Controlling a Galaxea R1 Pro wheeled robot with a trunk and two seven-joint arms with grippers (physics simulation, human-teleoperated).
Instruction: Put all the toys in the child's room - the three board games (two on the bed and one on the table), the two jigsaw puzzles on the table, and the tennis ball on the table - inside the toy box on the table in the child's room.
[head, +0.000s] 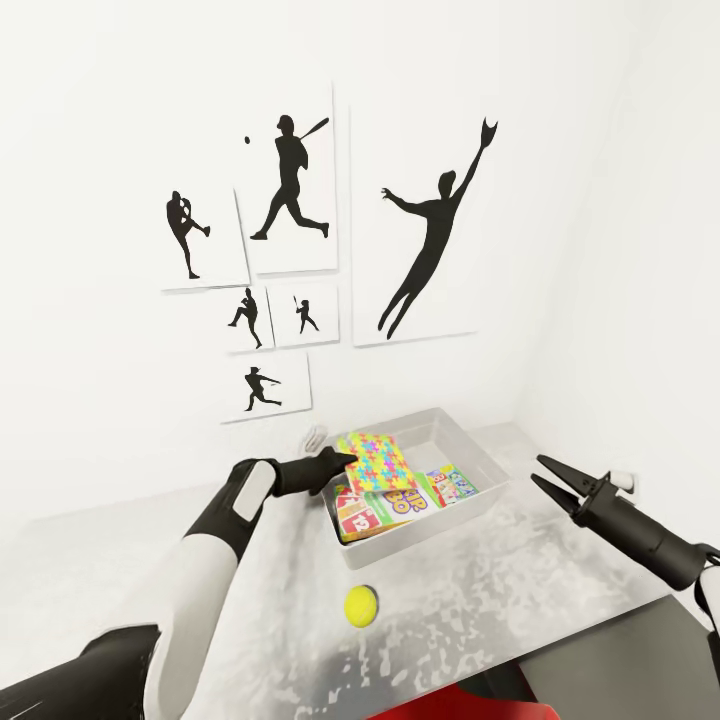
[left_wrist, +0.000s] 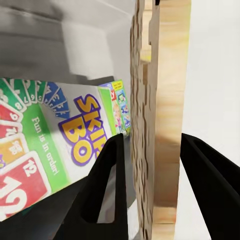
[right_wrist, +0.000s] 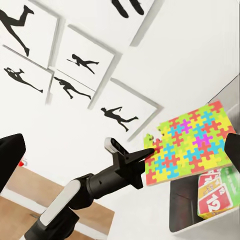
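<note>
My left gripper (head: 347, 462) is shut on a colourful jigsaw puzzle (head: 376, 461), holding it over the near-left part of the grey toy box (head: 478, 442). In the left wrist view the puzzle's wooden edge (left_wrist: 161, 125) stands between the two black fingers (left_wrist: 107, 190). Inside the box lie a Skip-Bo board game (head: 392, 503) (left_wrist: 80, 130) and a second colourful game (head: 455, 485). The yellow-green tennis ball (head: 361, 605) rests on the table in front of the box. My right gripper (head: 537, 468) hangs open and empty to the right of the box. The right wrist view shows the puzzle (right_wrist: 192, 145) above the box (right_wrist: 182, 210).
The box stands on a marbled grey table (head: 480, 590) against a white wall with black baseball silhouette pictures (head: 290, 180). A small white object (head: 316, 437) sits behind the box's left corner. Something red (head: 440, 702) shows below the table's front edge.
</note>
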